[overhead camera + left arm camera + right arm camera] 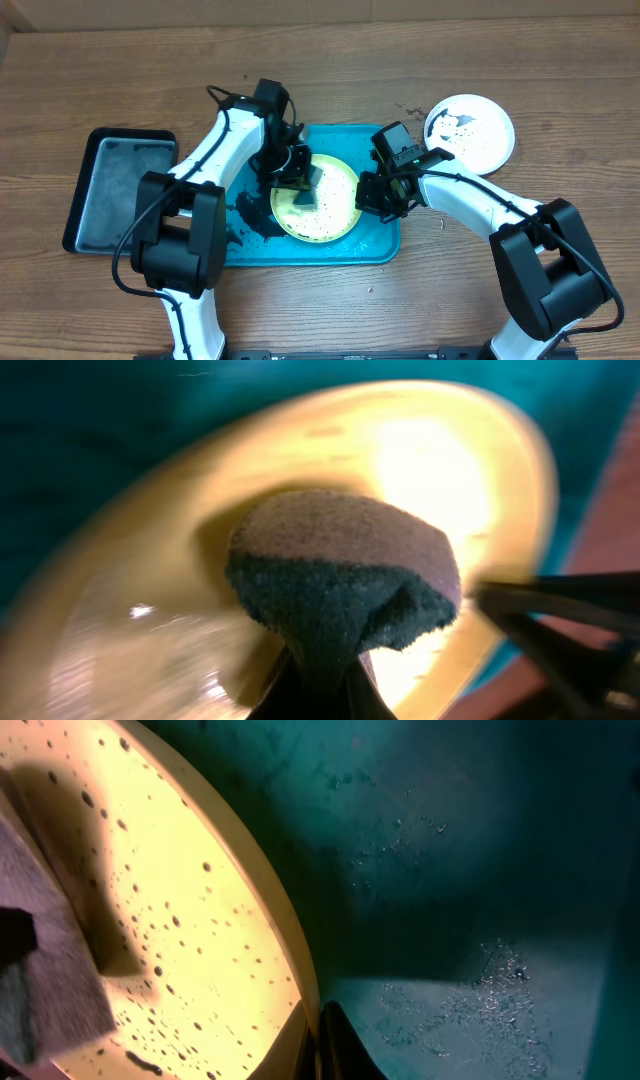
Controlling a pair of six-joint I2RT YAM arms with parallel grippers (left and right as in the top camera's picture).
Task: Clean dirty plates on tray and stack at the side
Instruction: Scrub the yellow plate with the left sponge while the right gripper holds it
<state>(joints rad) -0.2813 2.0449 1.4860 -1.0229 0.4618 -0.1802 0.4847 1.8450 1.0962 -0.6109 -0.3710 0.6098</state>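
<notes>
A: What sits on the wooden worktop (560, 80)?
B: The biggest thing is the turquoise tray (340, 250), lying under both sets of jaws. The right wrist view shows droplets on its floor, just beside the right jaws

A: And the other tray?
B: The black tray (125, 185) with the grey inside sits well apart, out past the left jaws on their outer side

A: Where are the plates?
B: The yellow-green plate (335, 215) lies in the turquoise tray, between the two sets of jaws, and it's covered in black specks. The white plate (470, 130), also speckled, rests on the worktop off the tray, beyond the right jaws

A: What about the left jaws?
B: They're pinching a dark sponge (340, 575) by its lower end, over the yellow-green plate's face. The blur hides whether it touches

A: And the right jaws?
B: They're at that plate's right rim, with one dark fingertip (335, 1040) just beside the edge. They're shut

A: Anything smaller?
B: Black smears (250, 215) on the tray floor, near the left jaws
</notes>
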